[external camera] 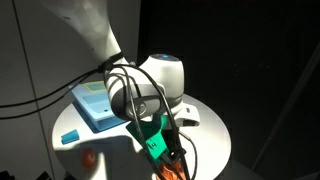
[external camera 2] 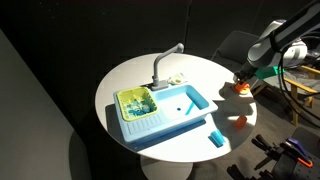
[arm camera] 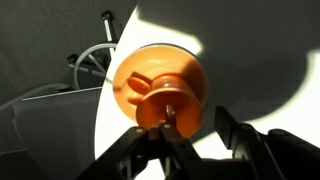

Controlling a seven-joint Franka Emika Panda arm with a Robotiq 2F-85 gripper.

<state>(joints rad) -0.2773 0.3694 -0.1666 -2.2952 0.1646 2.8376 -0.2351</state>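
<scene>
Risk first. The orange cup on its saucer (arm camera: pixel 160 85) sits on the table just beside the rim, with open drop on its left in the wrist view. The gripper (arm camera: pixel 196 128) is low over it. Fingers are apart with bare tabletop showing between them, nothing clamped. The cup lines up nearer the finger (arm camera: pixel 150 152) on the view's left than the middle of the gap.

My read: closing from that offset means one finger lands first and shoves the piece sideways. It's round and looks like smooth plastic, so it could skid or roll off the rim. The cable loops (external camera: pixel 128 85) also hang off the wrist close to the tabletop and could snag or sweep small parts.

Surface, left to right in an exterior view:
- round white table (external camera 2: pixel 130 75)
- light-blue toy sink (external camera 2: pixel 185 102), with a green basin (external camera 2: pixel 135 102) in its left half and a grey faucet (external camera 2: pixel 165 60) behind
- small blue cup (external camera 2: pixel 215 138) near the front rim
- second small orange item (external camera 2: pixel 240 122), well apart from the sink
- the cup and saucer (external camera 2: pixel 240 89) under the gripper (external camera 2: pixel 243 80) at the far right edge

Room: dark, black backdrop, one hard light on the tabletop, deep shadows. Contrast is poor at the fingertips, so I can't confirm contact with the piece.
</scene>
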